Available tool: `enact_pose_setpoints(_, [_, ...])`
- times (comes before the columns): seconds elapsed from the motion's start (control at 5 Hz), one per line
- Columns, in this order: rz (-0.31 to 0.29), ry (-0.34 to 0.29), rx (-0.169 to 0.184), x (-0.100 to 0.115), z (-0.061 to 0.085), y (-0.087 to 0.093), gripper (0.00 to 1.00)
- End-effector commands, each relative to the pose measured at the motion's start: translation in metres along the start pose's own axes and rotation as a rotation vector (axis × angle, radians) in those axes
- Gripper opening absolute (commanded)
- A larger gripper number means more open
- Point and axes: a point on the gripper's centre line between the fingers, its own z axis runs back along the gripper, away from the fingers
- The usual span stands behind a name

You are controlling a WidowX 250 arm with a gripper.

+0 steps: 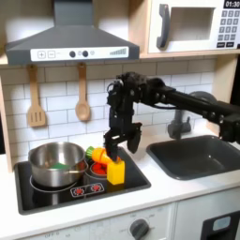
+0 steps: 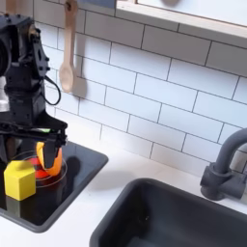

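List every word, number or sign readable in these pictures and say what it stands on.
Microwave display at the first exterior view's top right: digits, 01:30.
Microwave keypad: markings too small to read.
Range hood dials: no legible marks.
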Motion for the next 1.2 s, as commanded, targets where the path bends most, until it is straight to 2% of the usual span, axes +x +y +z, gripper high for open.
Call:
enact_pose_setpoints(0.0, [0.035,0.037,0.011,0.0016,-0.0088,0.0118,1.00])
enact_pose_setpoints(0.2, [0.053,0.039,0.018,0.0018,-0.0090,0.0195,1.00])
enact_pose_setpoints(1.0, [0.050,0.044,0.018,-0.0006,-0.0128,0.0179,1.00])
